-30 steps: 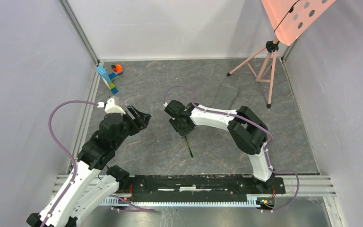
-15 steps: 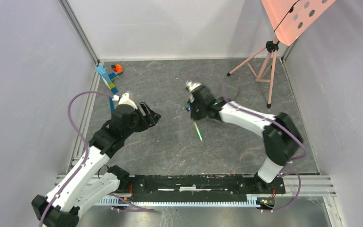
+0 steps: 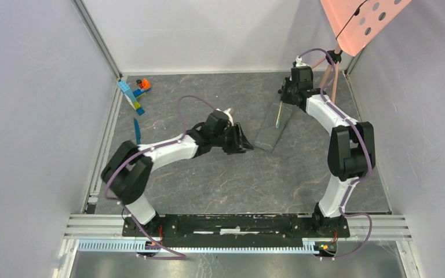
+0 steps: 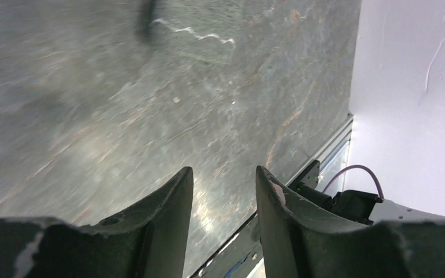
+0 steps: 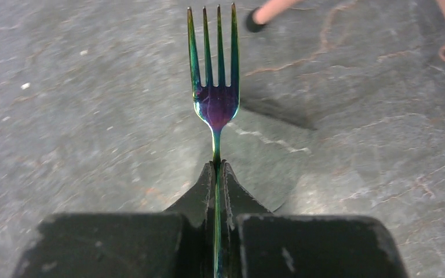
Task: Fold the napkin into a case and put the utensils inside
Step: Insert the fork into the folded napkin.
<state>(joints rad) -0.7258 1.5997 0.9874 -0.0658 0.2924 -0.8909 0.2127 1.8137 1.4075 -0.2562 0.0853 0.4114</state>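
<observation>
Right pincer [image 5: 216, 167] is clamped on the fork's [image 5: 215, 107] slim handle, with the handle's end over the far part of the case [image 3: 273, 128], which lies at one o'clock on the bench [image 3: 208, 179]. Left pincer [image 4: 225, 174] stands half apart and empty beside the case's near corner. Slick, thin metal could swivel or slip between the pads, and the tines might snag the soft layered cloth and unfold it. The flat blue plastic knife [image 3: 137, 130] lies at nine o'clock.
</observation>
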